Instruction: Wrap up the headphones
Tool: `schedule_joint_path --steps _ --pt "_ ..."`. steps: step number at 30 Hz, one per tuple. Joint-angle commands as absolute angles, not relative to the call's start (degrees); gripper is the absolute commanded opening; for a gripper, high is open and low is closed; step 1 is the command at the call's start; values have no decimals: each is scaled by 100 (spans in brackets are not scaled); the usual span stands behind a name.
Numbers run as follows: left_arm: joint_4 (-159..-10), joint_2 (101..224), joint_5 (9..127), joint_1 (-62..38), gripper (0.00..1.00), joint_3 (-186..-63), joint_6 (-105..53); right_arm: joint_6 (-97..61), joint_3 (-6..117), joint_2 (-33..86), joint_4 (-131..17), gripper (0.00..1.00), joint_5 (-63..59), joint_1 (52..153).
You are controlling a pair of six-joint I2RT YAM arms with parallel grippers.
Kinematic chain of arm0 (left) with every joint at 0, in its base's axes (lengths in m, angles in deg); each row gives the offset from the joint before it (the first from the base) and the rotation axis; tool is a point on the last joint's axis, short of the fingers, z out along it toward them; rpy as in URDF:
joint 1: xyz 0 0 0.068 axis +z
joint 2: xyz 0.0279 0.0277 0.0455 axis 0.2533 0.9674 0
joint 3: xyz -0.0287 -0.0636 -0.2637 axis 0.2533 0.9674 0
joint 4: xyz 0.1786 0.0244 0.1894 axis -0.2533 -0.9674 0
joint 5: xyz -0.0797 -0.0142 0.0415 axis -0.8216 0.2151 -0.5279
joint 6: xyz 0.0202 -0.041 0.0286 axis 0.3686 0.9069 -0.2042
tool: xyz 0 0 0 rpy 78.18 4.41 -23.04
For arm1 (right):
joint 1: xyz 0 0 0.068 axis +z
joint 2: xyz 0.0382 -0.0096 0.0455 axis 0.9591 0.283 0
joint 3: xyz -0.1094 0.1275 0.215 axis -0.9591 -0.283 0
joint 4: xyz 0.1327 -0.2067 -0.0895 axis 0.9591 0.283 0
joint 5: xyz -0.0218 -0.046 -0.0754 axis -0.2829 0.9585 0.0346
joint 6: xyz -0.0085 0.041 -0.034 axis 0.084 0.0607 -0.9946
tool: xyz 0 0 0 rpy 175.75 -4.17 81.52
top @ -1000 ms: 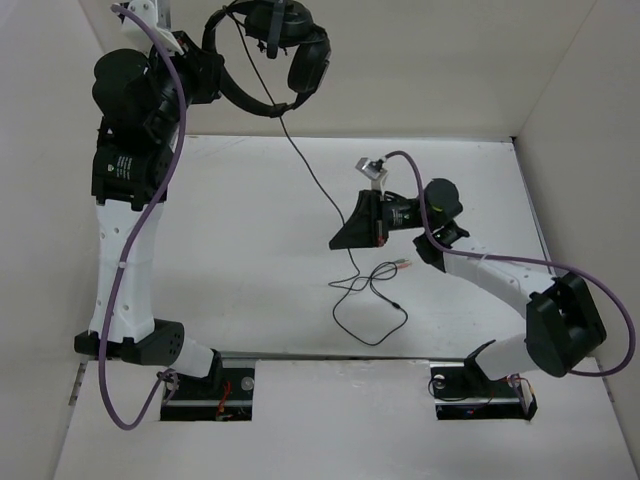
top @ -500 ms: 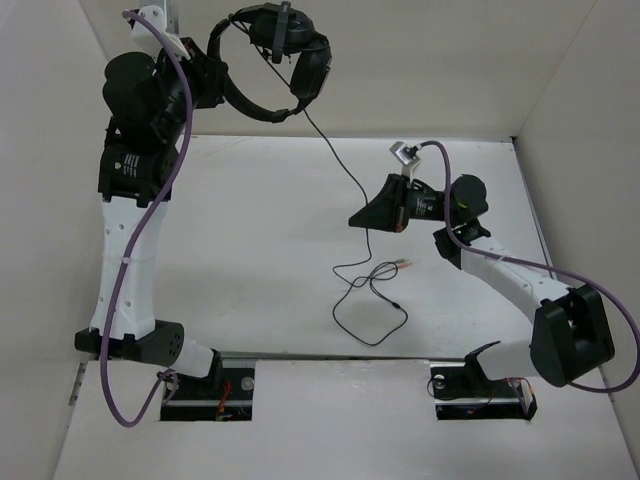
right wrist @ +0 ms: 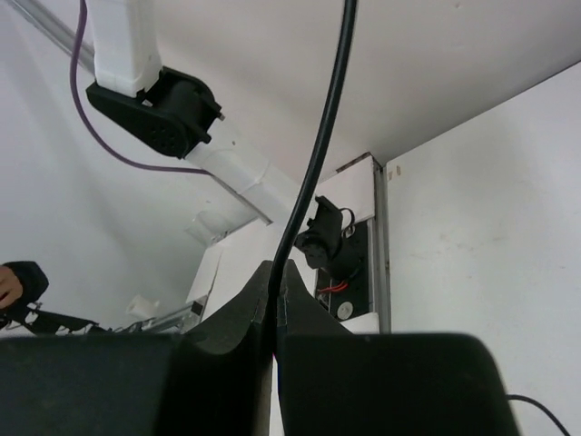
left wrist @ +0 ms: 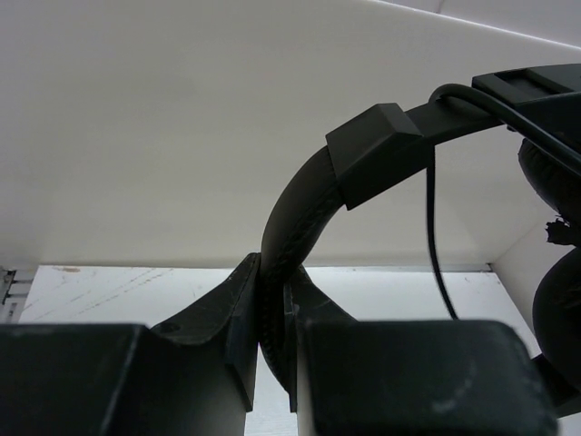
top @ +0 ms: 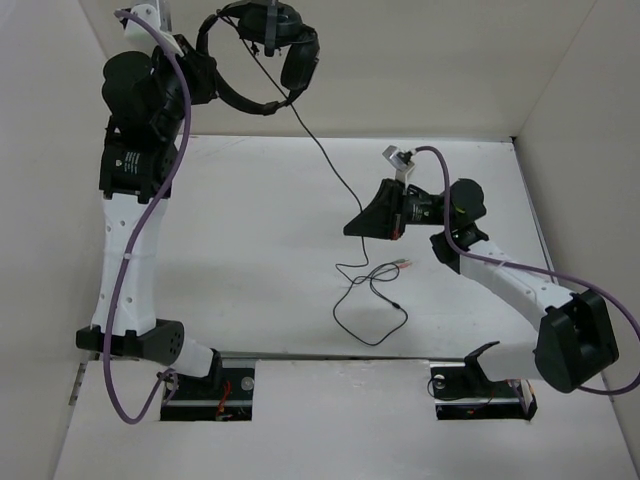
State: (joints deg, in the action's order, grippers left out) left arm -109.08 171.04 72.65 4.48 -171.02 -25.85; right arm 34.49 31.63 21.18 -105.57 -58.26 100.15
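Wrapping barely begun: left fingers (left wrist: 213,313) clamp the headphones' (top: 298,65) band (left wrist: 290,209), right fingers (right wrist: 231,318) seemingly pinch the cable (right wrist: 318,150) below the headphones. Next, loop it round the headphones.

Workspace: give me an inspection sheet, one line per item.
Surface: white table, light scuff marks.
Job's things: headphones held in the air near the back wall; headphone cable not yet wrapped, its tail looping on the table with the plugs lying there.
Clutter: nothing seen.
Grippers: left gripper shut on the headband; right gripper shut on the headphone cable partway along.
Cables: purple arm cables hang along both arms.
Surroundings: white walls on three sides.
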Motion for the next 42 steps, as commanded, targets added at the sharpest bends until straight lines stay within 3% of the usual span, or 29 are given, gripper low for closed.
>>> schedule_joint_path --steps 1,7,12,16,22,26,31,37,42 --pt "-10146 17175 7679 488 0 -17051 -2545 3260 3417 2045 -10595 0 -5951 10207" --pt "-9882 17404 8723 251 0 -16683 -3133 2663 3944 2028 -9526 0 -5978 10340" --pt "-9706 17536 9436 40 0 -16296 -3475 471 4778 2080 -6629 0 -5268 10427" --pt "-9496 17545 9911 -259 0 -15717 -4178 -2666 6008 2194 -3709 0 -3531 10901" --pt "-9539 17519 10061 -382 0 -14855 -4478 -5587 7397 2458 -2465 0 -226 11868" --pt "-9565 17422 10026 -637 0 -14258 -4776 -7468 7891 2660 -2823 0 1621 12211" --pt "-9697 17203 9772 -1094 0 -13668 -5085 -9674 7752 2845 -4832 0 3038 12168" --pt "-10013 16966 9306 -1612 0 -13483 -5146 -11953 6417 2880 -8235 2 2909 11694" --pt "-10373 16851 8639 -1973 0 -13746 -5085 -11534 6055 2863 -8530 3 2513 11369"
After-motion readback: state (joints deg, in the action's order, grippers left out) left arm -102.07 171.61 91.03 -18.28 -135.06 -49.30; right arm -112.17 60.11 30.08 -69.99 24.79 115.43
